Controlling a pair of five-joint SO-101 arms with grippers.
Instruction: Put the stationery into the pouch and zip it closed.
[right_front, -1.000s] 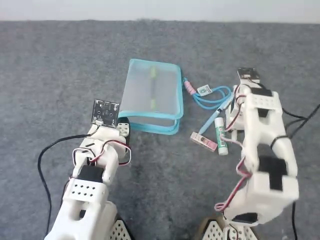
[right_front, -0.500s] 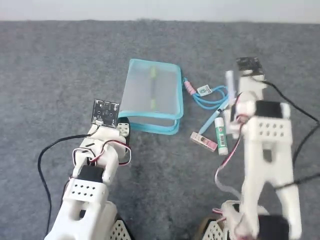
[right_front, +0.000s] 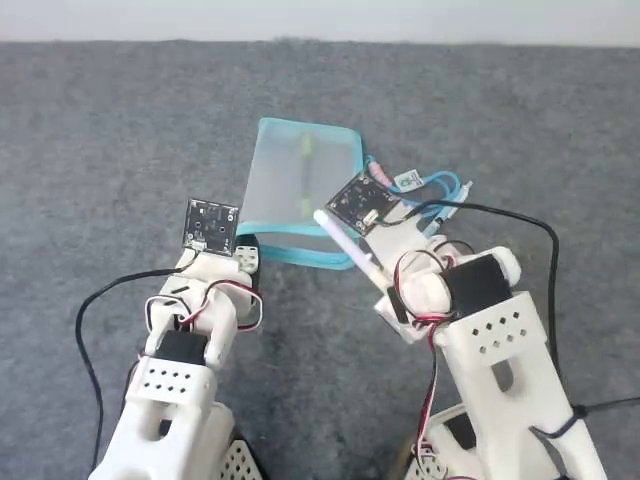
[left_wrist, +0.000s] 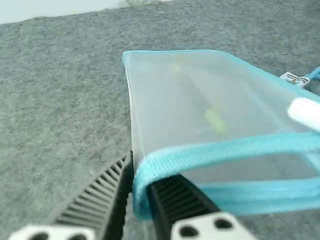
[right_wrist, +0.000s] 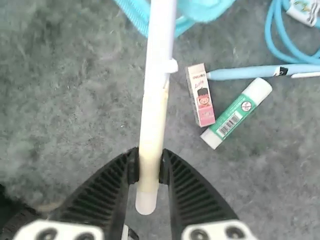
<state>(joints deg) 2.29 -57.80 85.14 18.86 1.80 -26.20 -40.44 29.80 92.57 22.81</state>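
The right jaws gripped the tail of a white pen (right_wrist: 155, 100), whose long axis ran straight ahead to the pouch (right_front: 300, 185), its tip at the teal mouth rim. The left jaws pinched that rim's corner. A pink eraser (right_wrist: 201, 95), glue stick (right_wrist: 236, 114) and blue pen (right_wrist: 260, 73) lay on the carpet (right_front: 120, 120) beside, off the path.

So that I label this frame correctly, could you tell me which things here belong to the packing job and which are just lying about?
Job: pouch, white pen, blue pen, glue stick, eraser.
Lying about: looped blue cord, its tag, grey carpet.
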